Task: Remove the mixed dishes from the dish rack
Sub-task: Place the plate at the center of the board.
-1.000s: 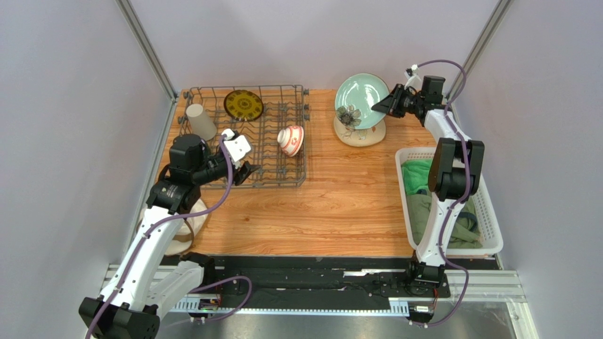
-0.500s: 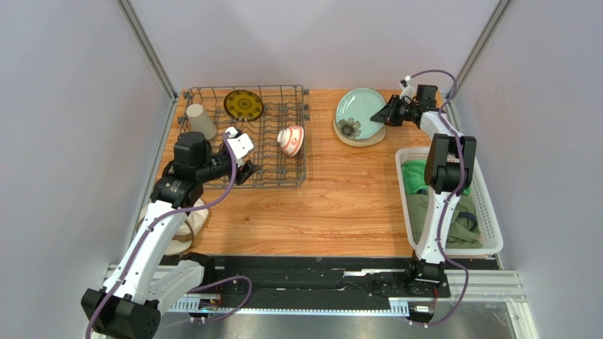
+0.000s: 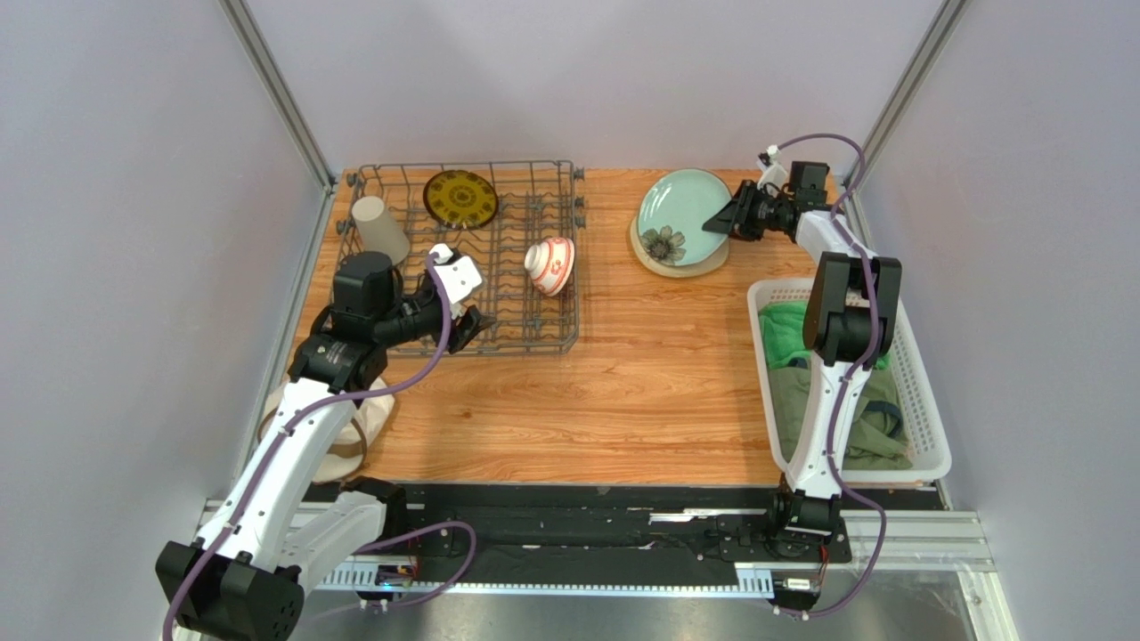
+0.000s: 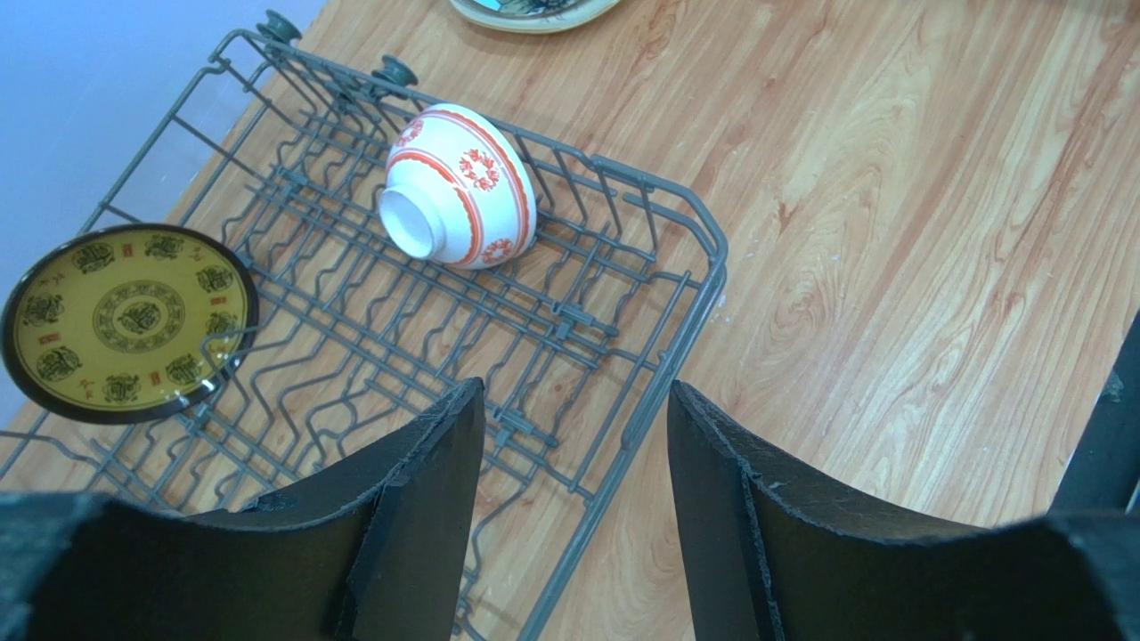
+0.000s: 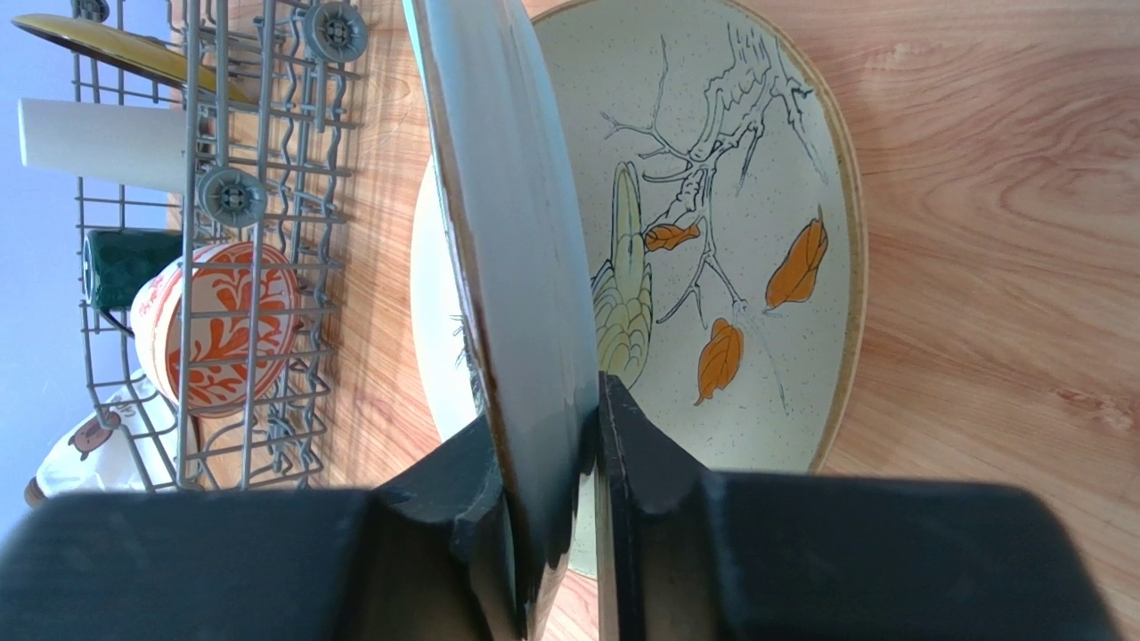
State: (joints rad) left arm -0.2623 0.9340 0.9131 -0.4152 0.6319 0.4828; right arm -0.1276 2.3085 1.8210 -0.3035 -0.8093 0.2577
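My right gripper (image 3: 736,221) (image 5: 551,461) is shut on the rim of the pale green flowered plate (image 3: 681,214) (image 5: 515,241), holding it tilted over the cream plate (image 3: 656,261) (image 5: 723,200) on the table at the back. The grey dish rack (image 3: 522,341) (image 4: 669,334) holds the yellow-and-dark patterned plate (image 3: 460,198) (image 4: 127,321), the red-and-white bowl (image 3: 550,263) (image 4: 462,187) and the beige cup (image 3: 380,230). The dark green mug (image 5: 121,261) shows only in the right wrist view. My left gripper (image 3: 462,321) (image 4: 576,441) is open and empty over the rack's near edge, around its middle.
A white slotted basket (image 3: 923,401) with green cloths (image 3: 803,387) stands at the right. A pale round object (image 3: 368,407) lies under my left arm at the left edge. Metal frame posts rise at the back corners.
My right gripper has lowered the green plate towards the cream plate, still tilted. My left gripper has shifted slightly.
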